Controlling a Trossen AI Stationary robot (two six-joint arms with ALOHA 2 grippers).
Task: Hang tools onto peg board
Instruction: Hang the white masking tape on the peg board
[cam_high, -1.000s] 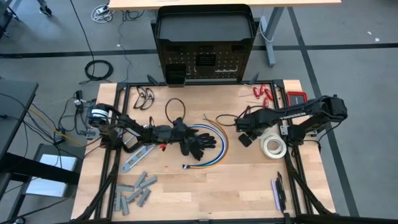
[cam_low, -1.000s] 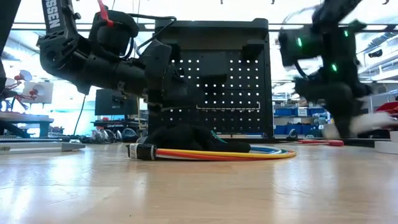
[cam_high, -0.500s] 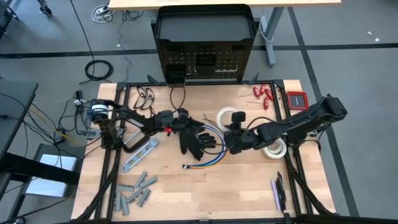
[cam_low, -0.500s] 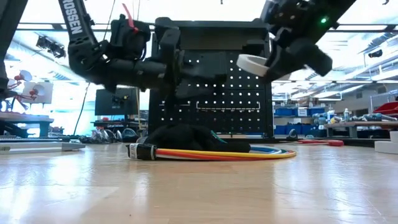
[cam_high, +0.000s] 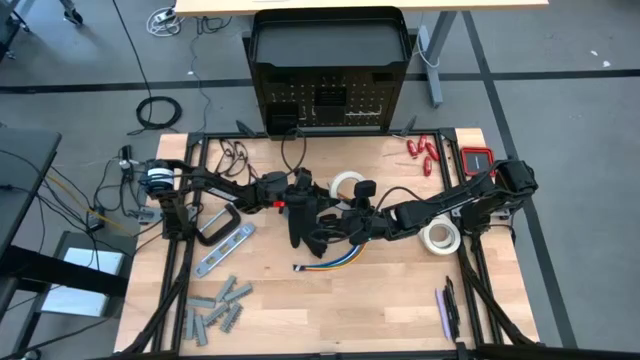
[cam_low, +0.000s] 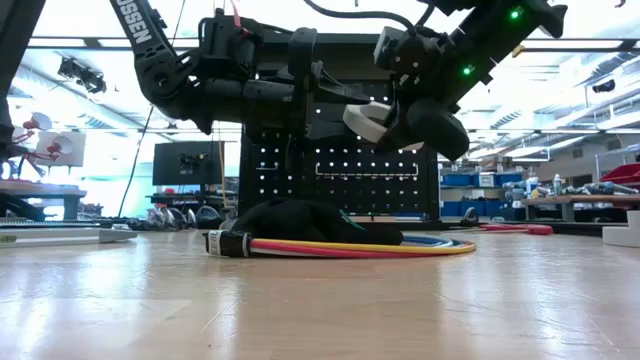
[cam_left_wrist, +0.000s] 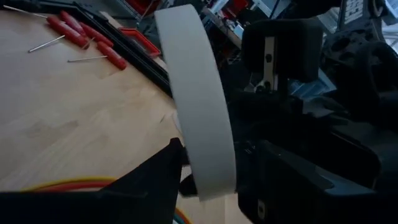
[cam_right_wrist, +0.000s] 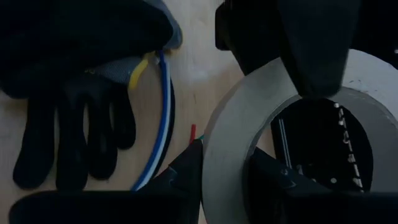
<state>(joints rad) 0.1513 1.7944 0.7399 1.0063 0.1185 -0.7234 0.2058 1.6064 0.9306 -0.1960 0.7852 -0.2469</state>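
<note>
Right now a white ring-shaped tape roll is held in the air mid-counter by the right tool, pinched across its wall.
Left tool sits just beside that roll, fingers spread wide, gripping nothing. Black gloves and a coiled multicolour cable lie on the wooden counter beneath. Second white tape roll rests near the right edge. Black perforated metal peg board stands at the far edge.

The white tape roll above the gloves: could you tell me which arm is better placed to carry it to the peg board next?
Left. The right gripper is clamped on the tape roll's wall, while the left gripper is open beside it to take it over; the peg board stands just beyond.
</note>
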